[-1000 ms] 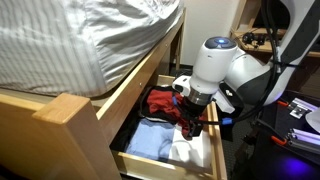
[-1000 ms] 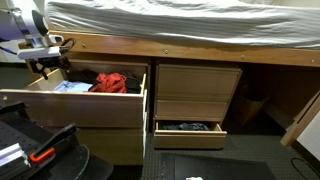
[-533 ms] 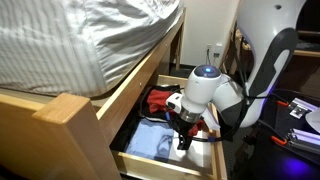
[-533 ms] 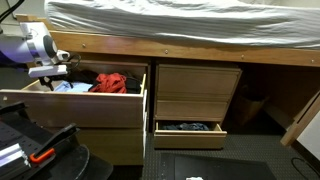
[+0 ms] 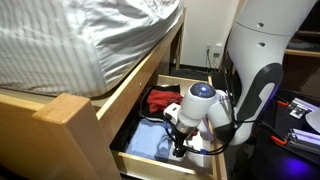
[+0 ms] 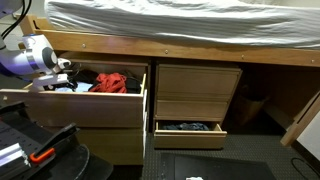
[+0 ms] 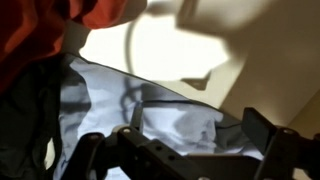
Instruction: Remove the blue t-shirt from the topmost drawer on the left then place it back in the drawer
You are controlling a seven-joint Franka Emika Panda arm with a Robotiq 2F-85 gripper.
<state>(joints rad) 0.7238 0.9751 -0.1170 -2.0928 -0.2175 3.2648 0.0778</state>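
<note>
The jaws gape wide, gripping nothing, low inside the drawer [image 5: 160,166]. The blue shirt [image 7: 185,125] lies just beneath and between them, a red garment [image 5: 163,100] beyond.

You are working in a bedroom of a home. In both exterior views, a mattress under grey-and-white striped bedding [image 5: 70,40] lies on a light wooden bed frame [image 5: 62,120]. Beneath it are built-in wooden drawers: the open top wooden drawer [image 6: 75,105] holds clothes, a crumpled red garment [image 6: 112,82] beside a pale blue folded cloth [image 5: 150,140], and a lower open wooden drawer [image 6: 188,141] shows dark clothing.
</note>
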